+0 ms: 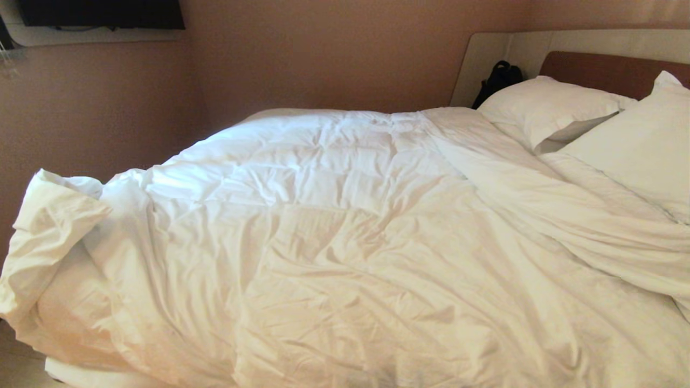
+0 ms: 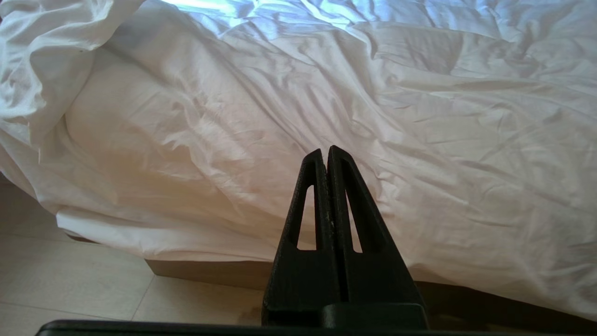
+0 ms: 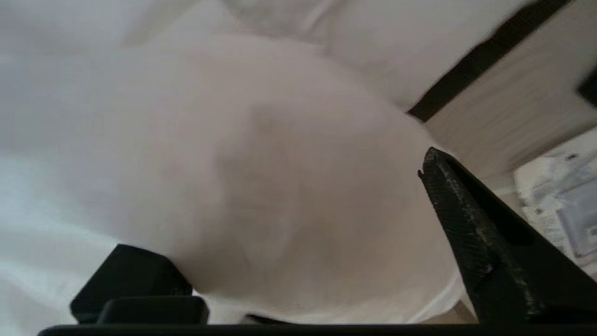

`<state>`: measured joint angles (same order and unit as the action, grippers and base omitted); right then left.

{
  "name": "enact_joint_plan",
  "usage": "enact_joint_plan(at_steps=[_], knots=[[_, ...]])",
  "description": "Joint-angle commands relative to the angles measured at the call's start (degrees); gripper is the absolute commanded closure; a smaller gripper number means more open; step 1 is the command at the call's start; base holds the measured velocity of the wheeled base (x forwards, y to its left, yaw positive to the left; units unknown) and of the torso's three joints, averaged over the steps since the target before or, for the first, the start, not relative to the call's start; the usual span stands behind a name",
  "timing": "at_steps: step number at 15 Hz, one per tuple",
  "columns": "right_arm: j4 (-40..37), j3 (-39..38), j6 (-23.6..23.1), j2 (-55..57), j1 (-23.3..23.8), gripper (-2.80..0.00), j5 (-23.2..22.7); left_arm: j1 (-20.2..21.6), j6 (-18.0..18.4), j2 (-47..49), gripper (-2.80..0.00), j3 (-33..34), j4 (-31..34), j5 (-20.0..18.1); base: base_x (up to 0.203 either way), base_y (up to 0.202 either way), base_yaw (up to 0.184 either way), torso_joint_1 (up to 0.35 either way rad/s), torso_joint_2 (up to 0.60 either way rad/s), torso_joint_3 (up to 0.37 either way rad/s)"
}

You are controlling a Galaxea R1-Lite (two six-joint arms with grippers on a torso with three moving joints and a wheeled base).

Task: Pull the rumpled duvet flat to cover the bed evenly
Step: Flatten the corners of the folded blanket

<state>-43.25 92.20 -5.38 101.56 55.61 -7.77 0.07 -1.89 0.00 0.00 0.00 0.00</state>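
The duvet (image 1: pixel 334 237) is lying rumpled across the bed (image 2: pixel 210 273), bunching into a folded wad at the foot corner and sagging over the near side. Soft, light and bulky, it is likely yielding to any pull, so a pinch on its hem or corner looks best. The right gripper (image 3: pixel 298 242) is standing spread wide with cloth billowing between its jaws, gripping nothing. The left gripper (image 2: pixel 325 151) is hanging clenched and empty beside the bed.

Pinkish-tan walls (image 1: pixel 323 54) meet in a corner at 11 o'clock. Dark wall-mounted TV (image 1: pixel 102 13) at 10–11 o'clock, pale shelf strip under it. Black bag (image 1: pixel 498 81) against the wall at 1 o'clock. Pale floor tiles (image 2: pixel 70 280) at 7 o'clock. Daylight falls from 11 o'clock.
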Motion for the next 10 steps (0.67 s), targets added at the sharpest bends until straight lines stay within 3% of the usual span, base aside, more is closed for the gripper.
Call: enact_joint_plan(at_steps=[1, 5, 10], knots=[[-3.33, -0.32, -1.19, -1.28, 0.15, -2.80, -2.08, 0.01, -0.04, 0.00, 0.00, 0.00, 0.00, 0.00, 0.000, 0.000, 0.000, 0.000, 0.00, 0.000], [-10.14, -4.59, -8.83, -9.18, -0.48, -2.80, -9.60, 0.01, -0.04, 0.00, 0.00, 0.00, 0.00, 0.09, 0.000, 0.000, 0.000, 0.000, 0.00, 0.000], [-10.45, -10.55, -12.99, -14.63, -2.18, -2.80, -10.16, 0.01, -0.04, 0.00, 0.00, 0.00, 0.00, 0.09, 0.000, 0.000, 0.000, 0.000, 0.00, 0.000]])
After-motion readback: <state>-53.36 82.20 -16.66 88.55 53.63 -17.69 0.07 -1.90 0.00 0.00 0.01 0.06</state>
